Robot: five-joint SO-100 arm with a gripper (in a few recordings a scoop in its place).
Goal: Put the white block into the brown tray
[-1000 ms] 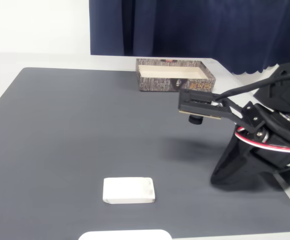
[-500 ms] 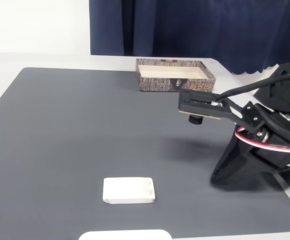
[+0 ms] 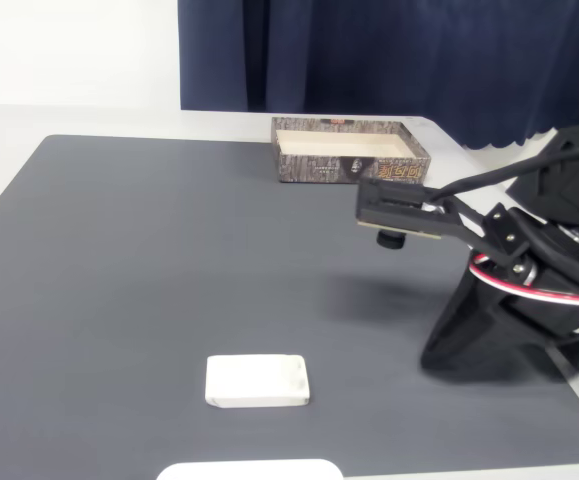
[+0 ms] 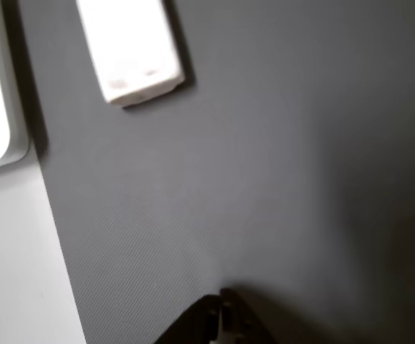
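Nothing of note had moved since the earlier frames: the black two-finger gripper (image 3: pixel 394 222) hung at the same spot above the dark grey mat (image 3: pixel 149 260), in front of the shallow rectangular brown tray with bark-patterned walls and a pale cream inside (image 3: pixel 350 150). The flat white block with rounded corners, like a soap bar (image 3: pixel 257 381), lay flat on the mat near its front edge, well apart from both the gripper and the tray. In the wrist view the block (image 4: pixel 130 47) sat at the top left, with the fingertips (image 4: pixel 221 326) low in the picture and seemingly closed together on nothing. A wider, smooth white rounded object (image 3: pixel 251 470) showed partly at the front edge. That stillness suggested the task had barely begun; the reach toward the block was yet to come.
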